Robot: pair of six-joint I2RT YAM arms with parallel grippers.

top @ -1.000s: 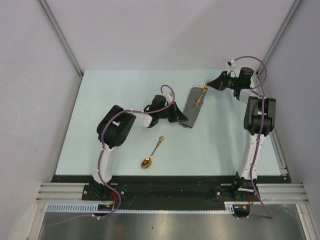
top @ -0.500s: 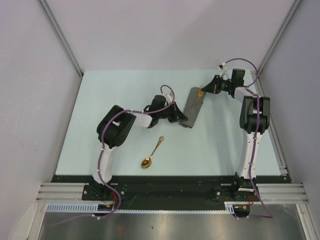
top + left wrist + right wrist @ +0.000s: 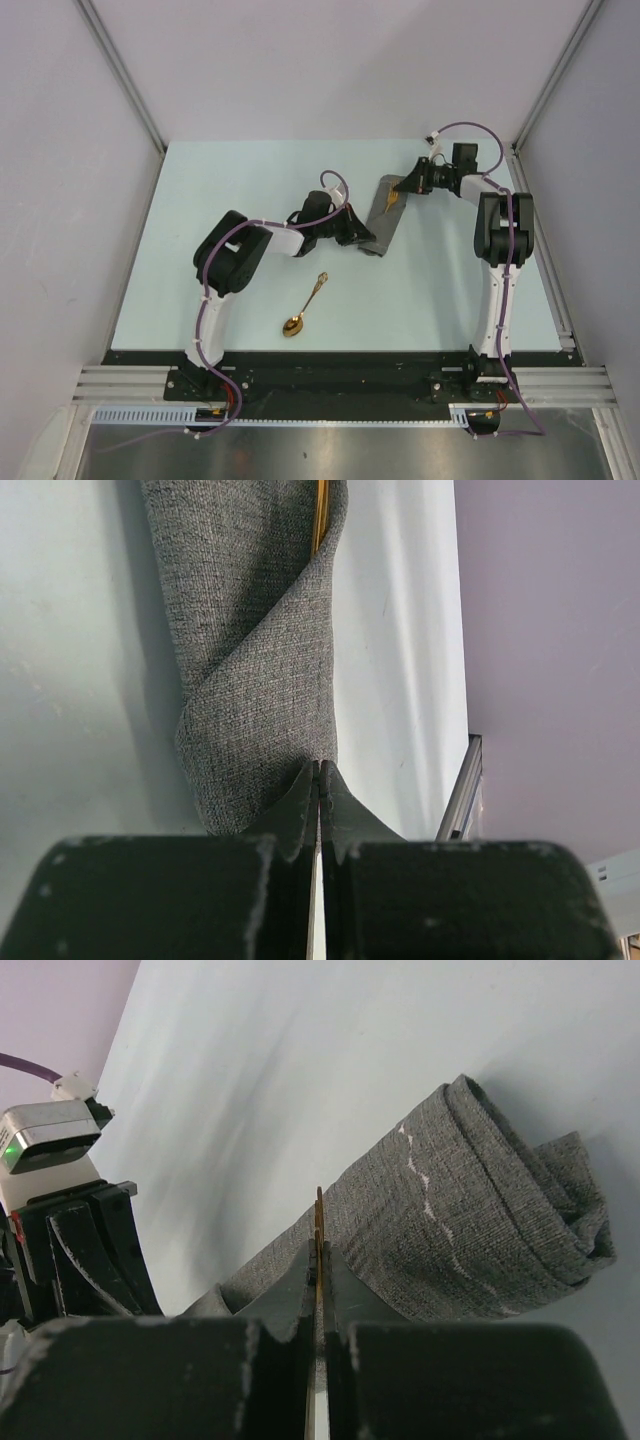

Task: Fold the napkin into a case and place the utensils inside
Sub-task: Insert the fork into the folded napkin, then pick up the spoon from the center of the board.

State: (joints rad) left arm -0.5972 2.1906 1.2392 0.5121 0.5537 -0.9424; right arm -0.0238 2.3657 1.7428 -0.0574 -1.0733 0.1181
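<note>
Case (image 3: 378, 222) of folded dark grey cloth is pictured lying slantwise mid-counter (image 3: 200, 220), its near end pinched by the left gripper (image 3: 362, 236), whose jaws are pressed shut on the fabric. Gold fork (image 3: 391, 198) is clamped edge-on in the right gripper (image 3: 407, 186), which has been swung leftward within the last second, so the fork's free end is now carried over the case's far end. Insertion is judged begun. Gold spoon (image 3: 303, 308) is left lying well apart, nearer the bases.

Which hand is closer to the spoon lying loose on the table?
Left. The left hand pinches the folded napkin at its near end, just beyond the spoon; the right hand holds the fork farther back.
</note>
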